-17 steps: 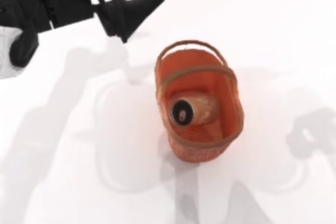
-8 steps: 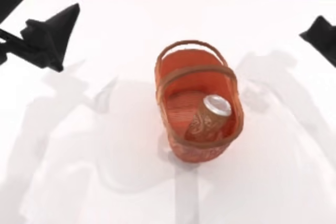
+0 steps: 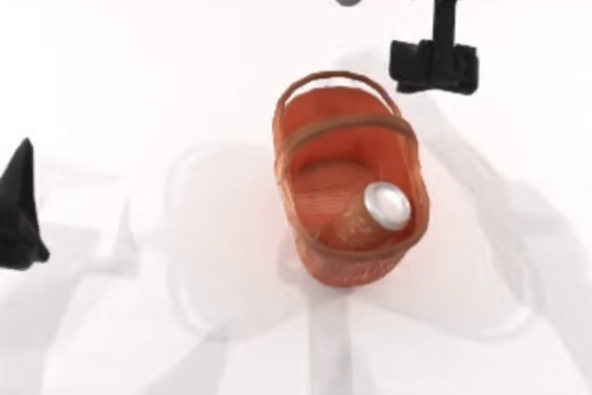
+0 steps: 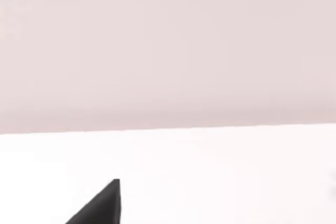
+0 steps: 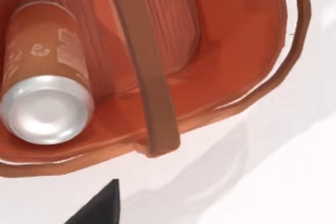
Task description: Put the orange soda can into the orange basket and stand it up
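Top view: the orange basket sits near the middle of the counter. One brown handle arches across its opening. A brown rim curves around its far end.

The orange soda can is inside the basket, on the top view's right side, close against the wall there. I cannot tell whether it touches the wall. The silver bottom faces up. The can is tilted, not upright: part of its tan side shows below and to the left of the silver disc. The ribbed floor is bare beside it.

Right wrist view: the can shows its silver end toward the camera, with white markings on its side. The handle strap crosses the basket's opening just beside it.

My right tool hangs above the counter, beyond the basket's far right corner, apart from both basket and can. It holds nothing. I cannot tell whether it is set wide or narrow.

My left tool is at the counter's left edge, well apart from the basket, and holds nothing. I cannot tell its setting either. The left wrist view shows only bare counter, the wall behind it and the black tip of my tool.
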### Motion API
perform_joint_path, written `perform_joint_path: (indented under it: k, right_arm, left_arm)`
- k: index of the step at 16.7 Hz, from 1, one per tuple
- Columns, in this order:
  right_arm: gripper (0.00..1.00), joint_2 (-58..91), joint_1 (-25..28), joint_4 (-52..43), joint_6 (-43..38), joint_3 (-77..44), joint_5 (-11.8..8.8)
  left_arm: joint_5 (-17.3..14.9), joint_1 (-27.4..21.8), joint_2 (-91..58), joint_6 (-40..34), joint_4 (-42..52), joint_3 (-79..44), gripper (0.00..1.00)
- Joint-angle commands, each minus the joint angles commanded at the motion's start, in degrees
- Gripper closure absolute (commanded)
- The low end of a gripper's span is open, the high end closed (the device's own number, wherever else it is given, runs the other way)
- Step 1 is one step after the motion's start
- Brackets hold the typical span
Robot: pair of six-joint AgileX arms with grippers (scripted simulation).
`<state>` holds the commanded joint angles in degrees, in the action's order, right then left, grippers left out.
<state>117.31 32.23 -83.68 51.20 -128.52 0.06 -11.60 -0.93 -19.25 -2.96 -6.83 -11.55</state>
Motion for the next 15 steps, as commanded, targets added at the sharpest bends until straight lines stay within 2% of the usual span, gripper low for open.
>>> perform_joint_path:
  k: [4, 7, 9, 15]
  right_arm:
    - [0.00, 14.4, 3.6, -10.1, 5.6, -13.9, 0.2]
    - [0.00, 20.8, 5.2, -14.6, 8.0, -19.4, 0.3]
    - [0.00, 22.4, 5.6, -15.7, 8.6, -20.7, 0.3]
    - [0.00, 22.4, 5.4, -15.4, 8.6, -20.4, 0.3]
  left_arm:
    - [7.3, 1.4, 12.8, 1.7, 4.6, 7.5, 0.00]
    - [10.7, 1.9, 18.0, 2.7, 6.4, 10.8, 0.00]
    - [11.6, 2.1, 19.3, 3.0, 6.8, 11.6, 0.00]
    - [11.6, 2.1, 19.3, 3.0, 6.8, 11.6, 0.00]
